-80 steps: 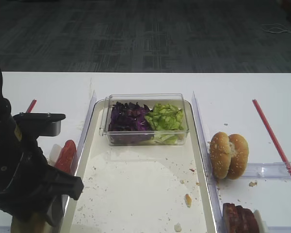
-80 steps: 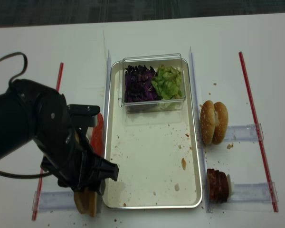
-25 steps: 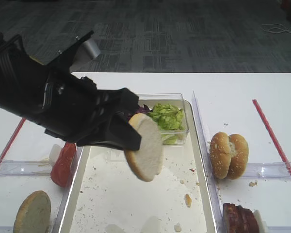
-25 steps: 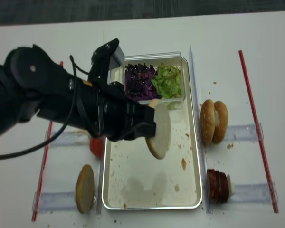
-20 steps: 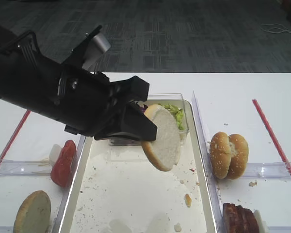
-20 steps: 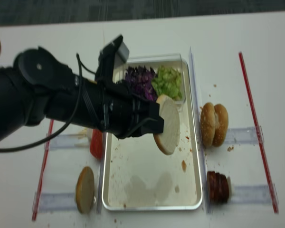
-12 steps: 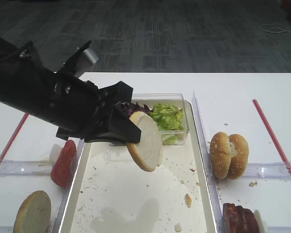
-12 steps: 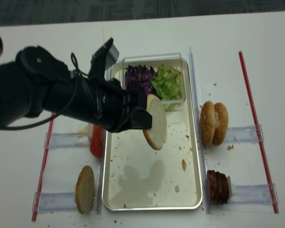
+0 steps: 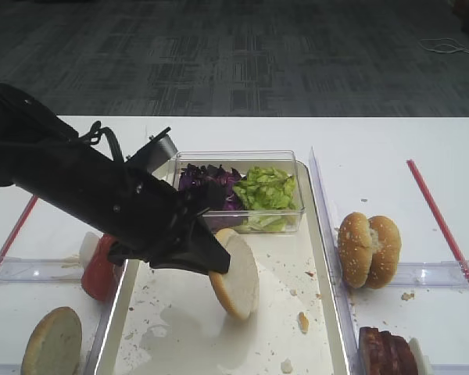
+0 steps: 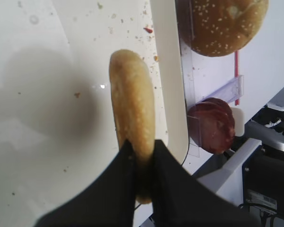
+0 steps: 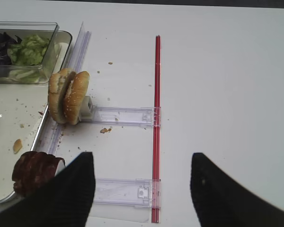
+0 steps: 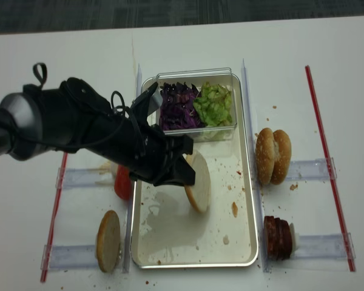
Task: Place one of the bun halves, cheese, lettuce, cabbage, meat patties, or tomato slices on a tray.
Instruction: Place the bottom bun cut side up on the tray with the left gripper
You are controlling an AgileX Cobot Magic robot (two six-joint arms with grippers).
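At the near edge, at about 7 o'clock of the tray (image 9: 316, 234), a spare bun half (image 9: 53, 344) is left standing on the table. Just beyond, over the tray's middle, a bun half (image 9: 236, 273) is held on edge by the left gripper (image 9: 211, 262), which is pinched shut on its rim; its lower edge is seen at or just above the crumbed floor. The placing step is judged to be in hand: lowering, tipping flat and a release are called for next. Farther off, at 12 o'clock, the cabbage (image 9: 205, 186) and lettuce (image 9: 266, 187) are kept in a clear tub (image 9: 234, 223). The right gripper (image 11: 139, 189) is parked wide apart, holding nothing.

Claw-held bun half (image 12: 199, 182) over tray (image 12: 230, 254)
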